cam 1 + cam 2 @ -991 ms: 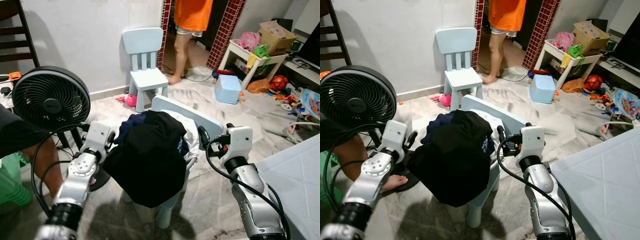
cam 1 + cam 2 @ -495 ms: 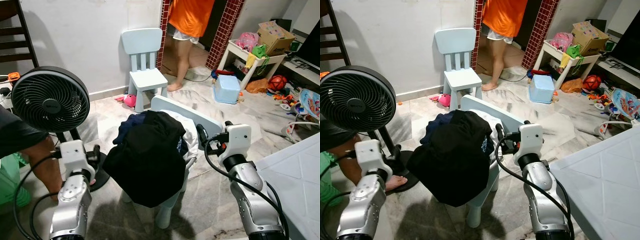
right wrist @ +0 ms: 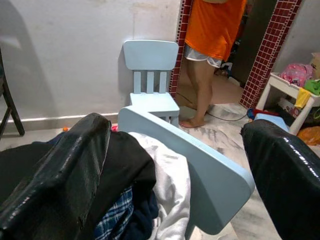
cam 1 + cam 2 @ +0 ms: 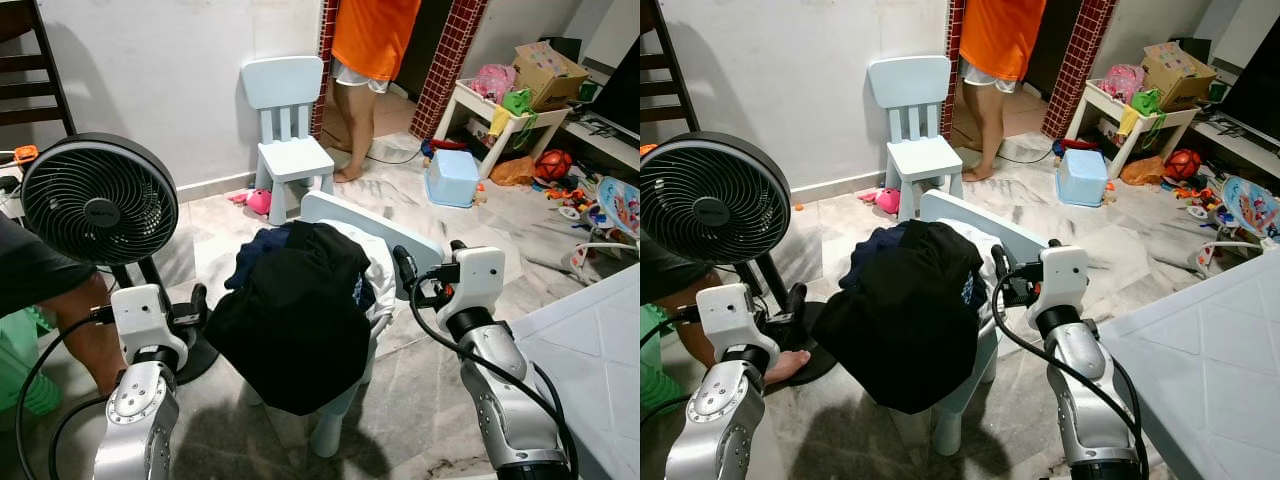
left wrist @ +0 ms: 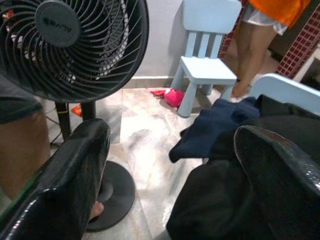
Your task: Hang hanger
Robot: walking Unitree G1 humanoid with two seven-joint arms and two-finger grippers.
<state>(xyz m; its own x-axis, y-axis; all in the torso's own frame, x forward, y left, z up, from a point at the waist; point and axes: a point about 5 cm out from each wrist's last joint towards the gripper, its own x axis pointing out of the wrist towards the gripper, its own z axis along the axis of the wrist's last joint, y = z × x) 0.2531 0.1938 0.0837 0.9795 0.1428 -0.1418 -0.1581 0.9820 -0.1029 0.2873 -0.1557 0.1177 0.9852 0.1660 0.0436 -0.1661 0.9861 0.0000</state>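
No hanger can be made out; the dark clothes pile [image 4: 300, 310] on the pale blue plastic chair [image 4: 372, 232] is flanked by the open, empty left gripper [image 4: 198, 303] and right gripper [image 4: 405, 272], the right one nearer.

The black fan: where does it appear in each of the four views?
Left eye: fan at left, beside the clothes pile.
Right eye: fan at left edge.
Left wrist: fan across the top.
Right wrist: not in it.
Shared landmark: small blue chair against the wall.

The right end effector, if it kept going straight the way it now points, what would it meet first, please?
Most likely the backrest of the light blue chair with the clothes: the right end effector, fingers open, points straight at it. Depth is uncertain.
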